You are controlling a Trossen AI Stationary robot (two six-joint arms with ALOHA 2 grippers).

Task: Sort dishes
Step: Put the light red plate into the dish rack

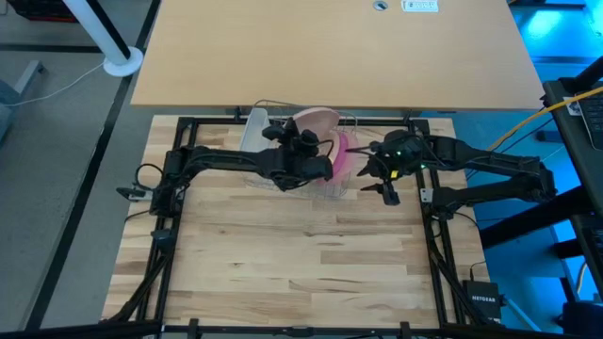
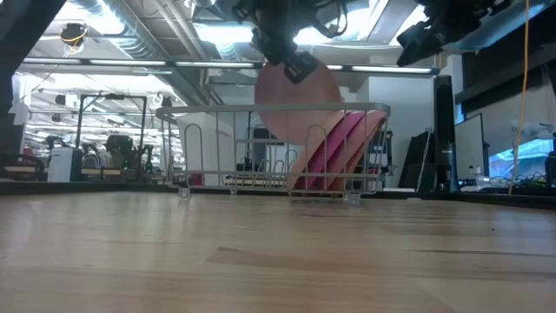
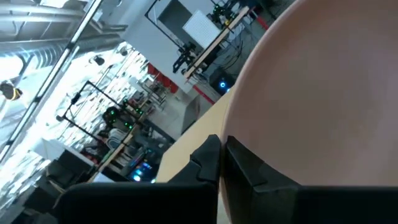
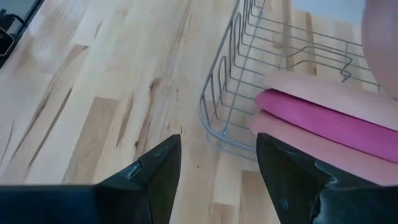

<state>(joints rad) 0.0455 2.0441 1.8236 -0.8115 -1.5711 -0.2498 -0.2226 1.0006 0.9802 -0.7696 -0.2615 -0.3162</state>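
From above, the left gripper (image 1: 316, 141) sits over the wire rack (image 1: 256, 118) at the far edge of the table, clamped on the pale peach plate (image 1: 318, 121), probably to slot it in. At table level that plate (image 2: 298, 100) hangs above the rack (image 2: 208, 139), where a magenta plate (image 2: 339, 143) and another peach-toned plate (image 2: 306, 156) lean on edge. The left wrist cam is mostly plate (image 3: 323, 93), and the right wrist cam shows the right gripper (image 4: 217, 177) half open, holding nothing, just right of the rack (image 4: 230, 81).

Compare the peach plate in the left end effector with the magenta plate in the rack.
The peach plate hangs above the wire rack, pinched at its rim by the left end effector; the magenta plate leans inside the rack among other plates, held by nothing. One is pale peach-pink, the other vivid magenta. Both are round, flat and on edge.
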